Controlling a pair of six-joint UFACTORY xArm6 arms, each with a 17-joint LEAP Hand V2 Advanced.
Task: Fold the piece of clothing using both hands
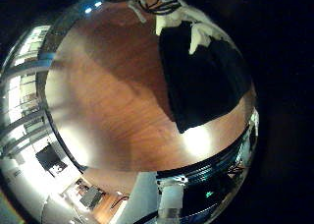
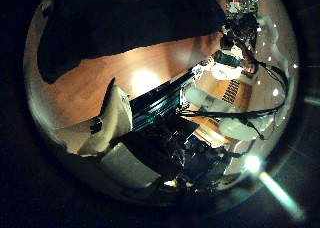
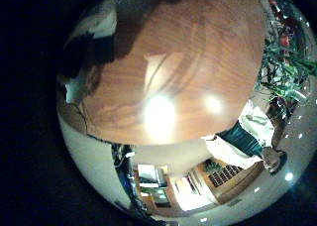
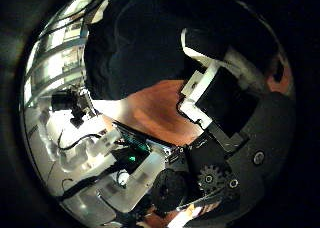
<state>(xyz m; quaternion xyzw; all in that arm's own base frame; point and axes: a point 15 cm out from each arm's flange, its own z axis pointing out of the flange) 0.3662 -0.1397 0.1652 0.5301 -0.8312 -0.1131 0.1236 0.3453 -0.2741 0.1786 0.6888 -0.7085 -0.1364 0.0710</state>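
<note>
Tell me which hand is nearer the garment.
Probably right. The garment fills much of the right hand's thumb-side view, so that hand sits close over it. For the left hand, the garment lies close too, its edge under the fingertips.

**Inspector:** Lighting?

**Assistant:** Overhead sources. Bright glare spots sit on the counter, two in the right little finger side view, one beside the dark clothing in the left little finger side view. Windows beyond the counter burn out white.

**Inspector:** Distortion?

**Assistant:** Strong: each view is a circle inside a black surround, with straight edges bowed near the rim.

**Inspector:** Detail?

**Assistant:** The clothing reads as flat black, its folds lost. The right hand close to its lens is soft.
</note>
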